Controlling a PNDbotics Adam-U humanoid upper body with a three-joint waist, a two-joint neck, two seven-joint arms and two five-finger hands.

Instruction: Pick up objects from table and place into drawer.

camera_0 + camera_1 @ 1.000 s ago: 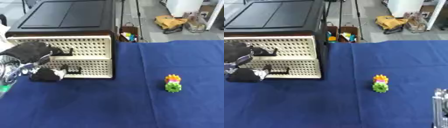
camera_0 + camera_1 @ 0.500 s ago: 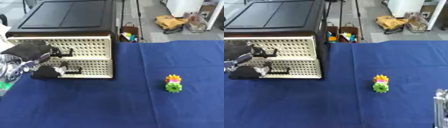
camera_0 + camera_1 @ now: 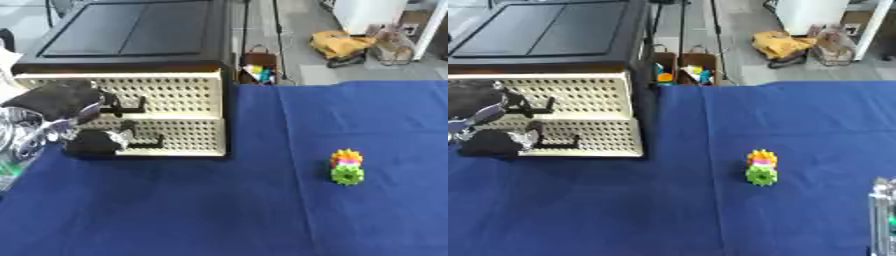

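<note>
A small toy [image 3: 346, 166], stacked orange, pink and green gear-like pieces, stands on the blue cloth right of centre. The drawer unit [image 3: 166, 95] has a black top and two cream perforated fronts, each with a black handle. My left hand [image 3: 61, 100], black with silver parts, is at the unit's left front. Its fingers [image 3: 94, 143] curl at the left end of the lower drawer handle [image 3: 144, 144]. A silver part of my right hand [image 3: 883, 215] shows at the lower right edge of the right eye view, far from the toy.
The blue cloth [image 3: 262, 210] covers the table around the toy. Behind the table stand paper bags with colourful items [image 3: 684, 70] and a yellow bag [image 3: 785, 45] on the floor.
My left hand has stayed in place at the lower drawer front. The toy has not moved.
</note>
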